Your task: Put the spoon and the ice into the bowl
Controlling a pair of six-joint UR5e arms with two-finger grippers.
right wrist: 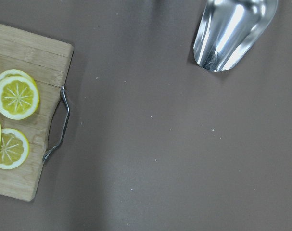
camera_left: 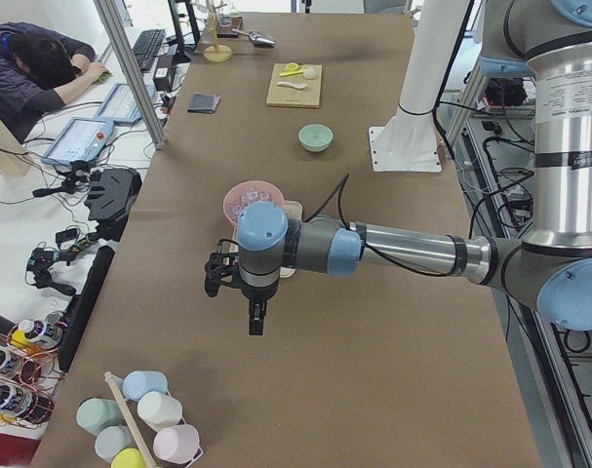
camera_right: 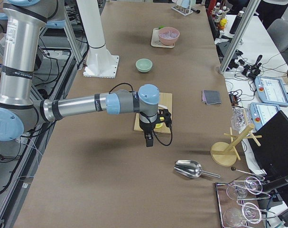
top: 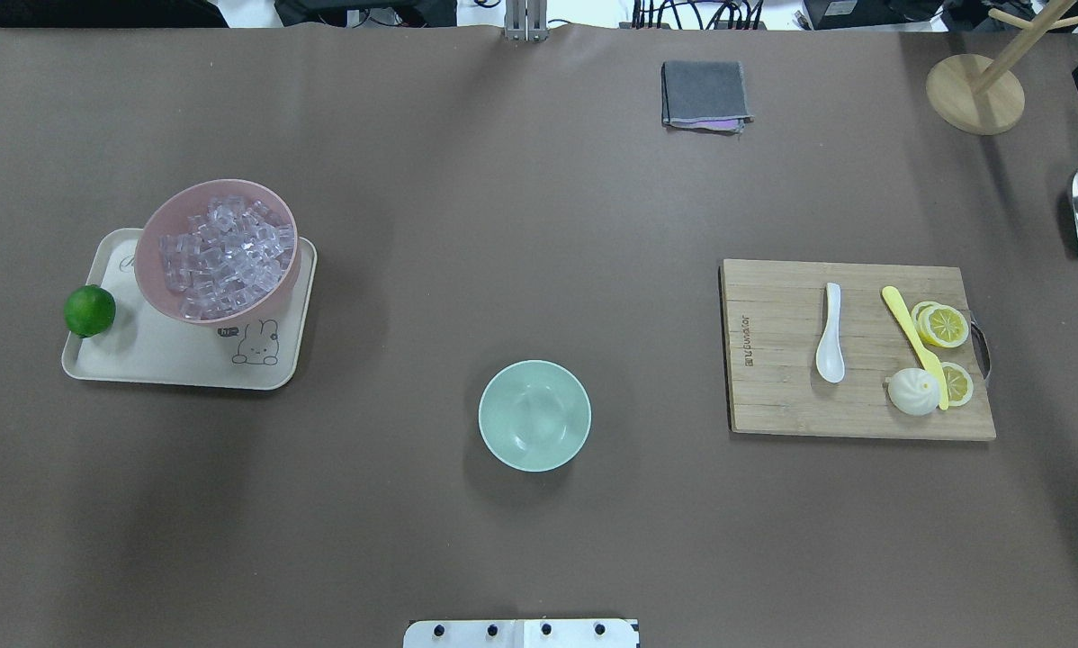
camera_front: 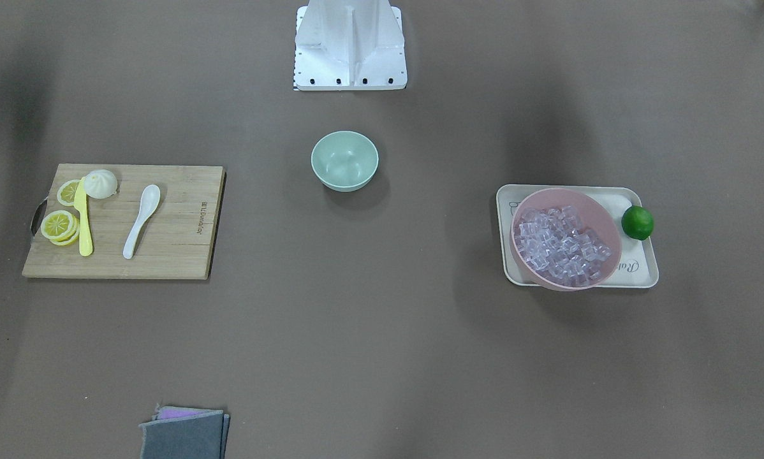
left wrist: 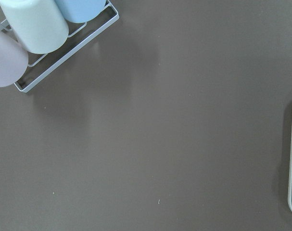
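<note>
Bowl: the bowl (top: 534, 416) stands nearest the robot base, in the middle of the bench (top: 539, 225). We find it empty.
Spoon: the spoon (top: 831, 335) lies flat on the cutting board (top: 773, 396), on the robot's right, near the knife (top: 912, 340) but apart from it. It is not yet picked up.
Ice: the ice (top: 226, 259) is heaped in the pink bowl (top: 145, 265) on the tray (top: 170, 360), on the robot's left. We see none in the bowl.
Left end effector: the left end effector (camera_left: 256, 327) hangs over bare bench beyond the tray's outer end. We cannot tell whether it is released or clenched.
Right end effector: the right end effector (camera_right: 149, 142) hangs beyond the cutting board's handle end, near the scoop (right wrist: 234, 31). We cannot tell its state either.
Progress: we judge that neither transfer has begun; both the spoon and the ice remain to be moved.
</note>
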